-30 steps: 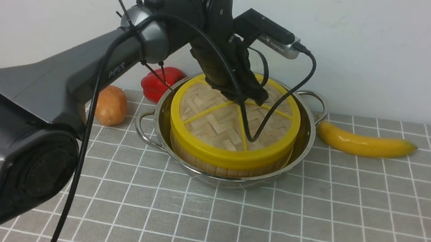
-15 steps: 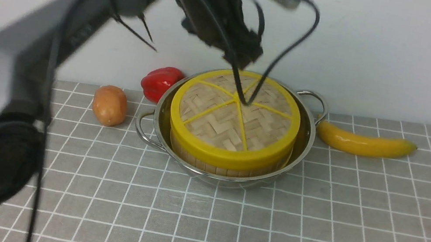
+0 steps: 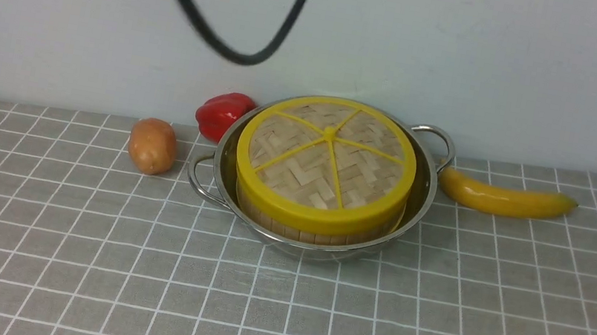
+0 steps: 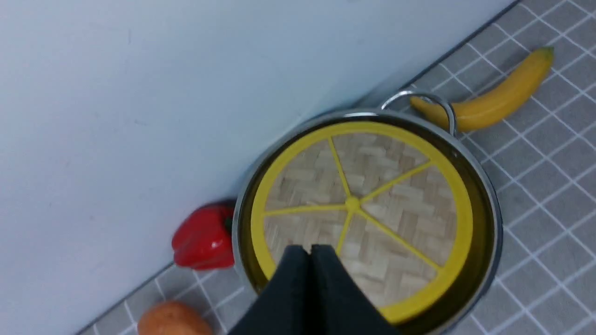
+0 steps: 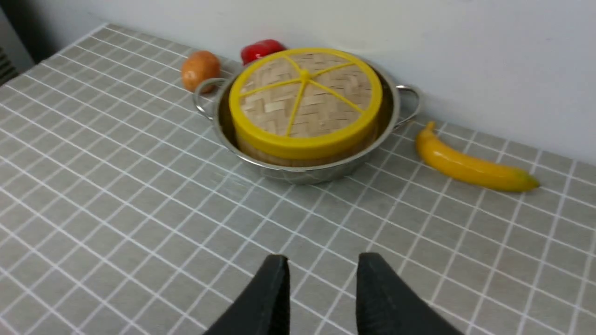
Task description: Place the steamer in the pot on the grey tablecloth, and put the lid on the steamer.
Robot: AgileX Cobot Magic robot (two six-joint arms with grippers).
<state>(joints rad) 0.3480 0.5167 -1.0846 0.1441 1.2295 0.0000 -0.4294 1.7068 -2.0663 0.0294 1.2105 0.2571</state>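
White wall (image 3: 537, 68) backs the grey tablecloth (image 3: 432, 314). From the left lie a potato (image 3: 153, 145), a red pepper (image 3: 222, 113), then the pot (image 3: 425, 177) with the steamer (image 3: 317, 235) inside and the lid (image 3: 323, 166) flat on it, then a banana (image 3: 505, 198). The left gripper (image 4: 310, 246), above the lid, is pressed together and empty. The right gripper (image 5: 321, 260) is parted above the cloth.

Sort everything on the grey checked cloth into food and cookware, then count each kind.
Food: 3 (red bell pepper, orange-brown potato, yellow banana)
Cookware: 3 (shiny steel two-handled pot, slat-walled bamboo steamer basket, flat woven yellow-rimmed bamboo lid)
Total: 6
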